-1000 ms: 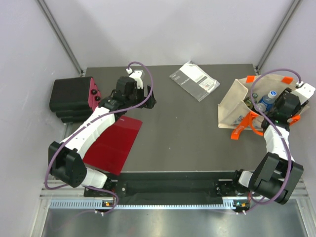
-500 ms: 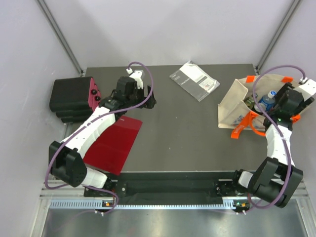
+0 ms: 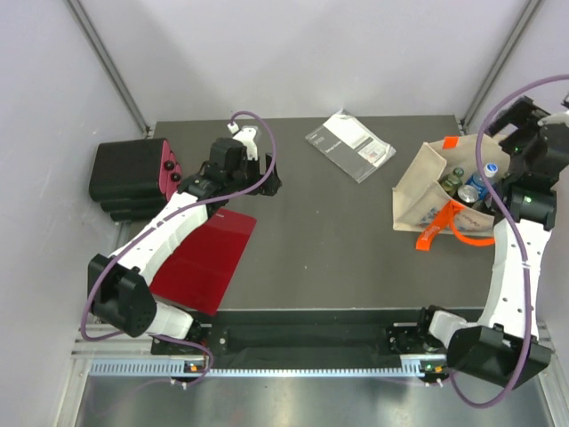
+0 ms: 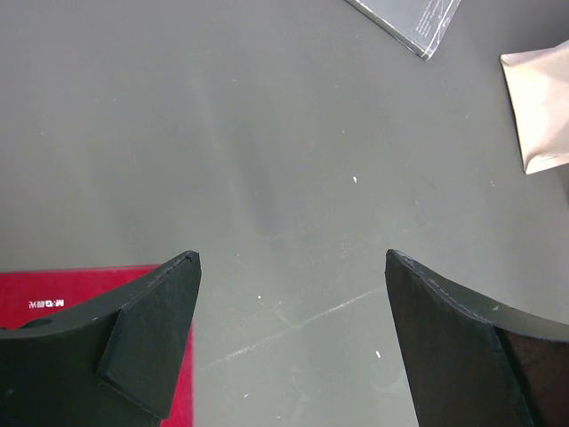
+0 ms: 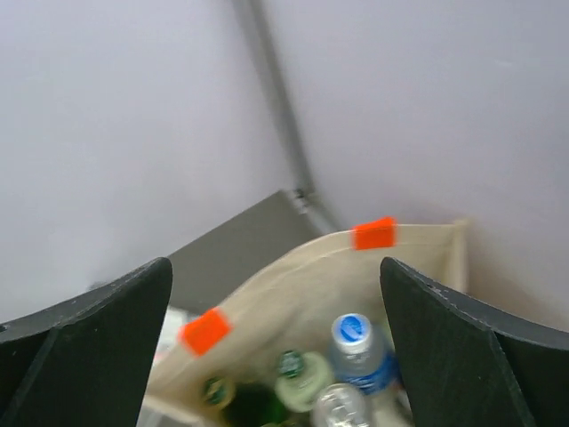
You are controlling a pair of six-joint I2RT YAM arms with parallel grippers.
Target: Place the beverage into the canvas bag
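Right wrist view looks almost level over the bag (image 5: pixel 293 289), and the blue-capped bottle (image 5: pixel 356 342) that I take for the beverage stands upright inside it, close to the far wall, with green-capped bottles (image 5: pixel 298 378) and a can (image 5: pixel 333 405) packed just beside it. Since it sits cap-up among the others and nothing grips it, I judge the placing done. My right claw (image 5: pixel 274 262) hangs above the bag's mouth with its fingers spread wide and nothing between them, high enough that the orange trim patches lie below the fingertips; that height keeps me off the rim and the bottle caps. From above, the bag (image 3: pixel 422 182) lies at the table's (image 3: pixel 338 249) right edge with its orange handles (image 3: pixel 444 224) spilling toward my base, the one thing I could snag on a careless way home. Well apart, my left claw (image 4: pixel 292 258) hovers over bare tabletop, also spread and empty, beside the red folder (image 3: pixel 203 258). A grey packet (image 3: pixel 349 145) lies at the far edge and a black case (image 3: pixel 129 178) at the left; neither is in the way.
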